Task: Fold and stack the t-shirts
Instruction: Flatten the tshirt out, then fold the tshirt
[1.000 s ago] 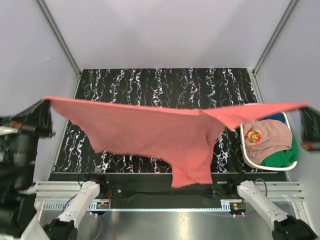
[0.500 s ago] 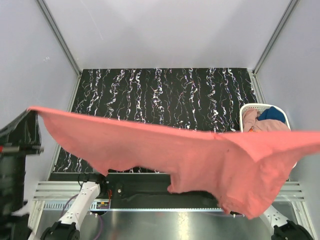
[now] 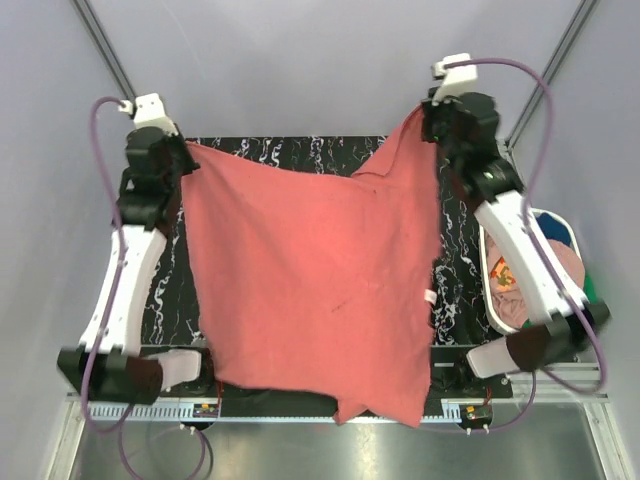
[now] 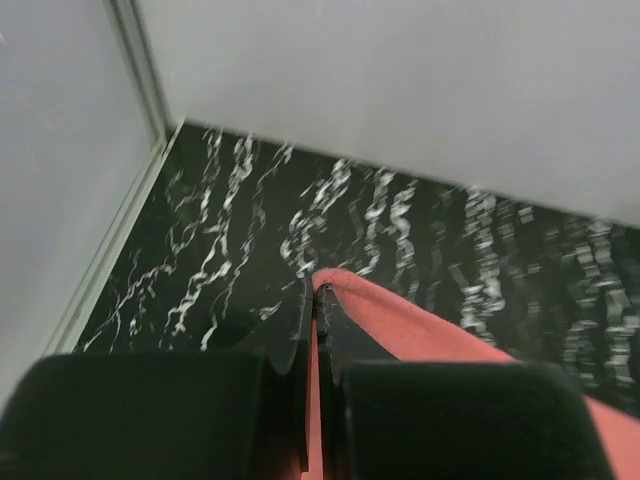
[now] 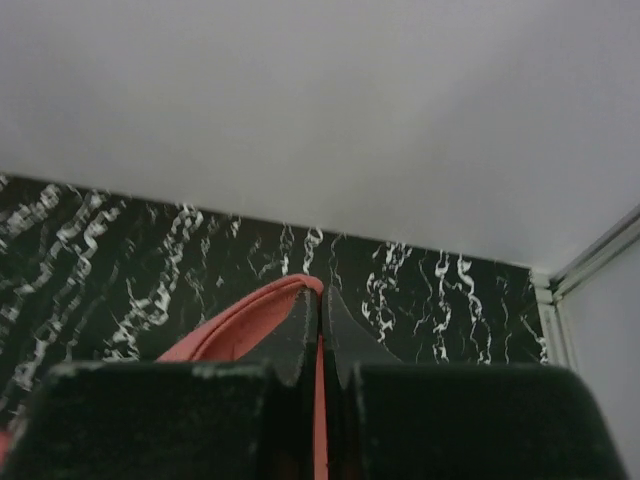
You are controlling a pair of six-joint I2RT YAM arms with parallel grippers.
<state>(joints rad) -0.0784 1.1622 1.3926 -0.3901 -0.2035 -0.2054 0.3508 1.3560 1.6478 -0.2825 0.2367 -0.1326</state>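
Note:
The plain coral-red t-shirt [image 3: 310,270] is stretched out over the black marbled table [image 3: 300,155], its near end hanging past the front edge. My left gripper [image 3: 178,150] is shut on its far left corner, seen as cloth [image 4: 400,325] between the jaws in the left wrist view [image 4: 317,292]. My right gripper [image 3: 428,115] is shut on its far right corner, cloth [image 5: 235,325] showing at the jaws in the right wrist view [image 5: 320,296]. The dusty pink shirt [image 3: 515,290], a dark blue one [image 3: 560,230] and a green one [image 3: 590,285] lie in the basket.
A white plastic laundry basket [image 3: 487,262] stands at the table's right edge beside my right arm. Grey walls and metal frame posts [image 3: 110,55] close in the back and sides. A metal rail [image 3: 300,408] runs along the front.
Both arms have swung from high and near the camera to the far end of the table, carrying the coral-red shirt's corners forward and spreading it over the table.

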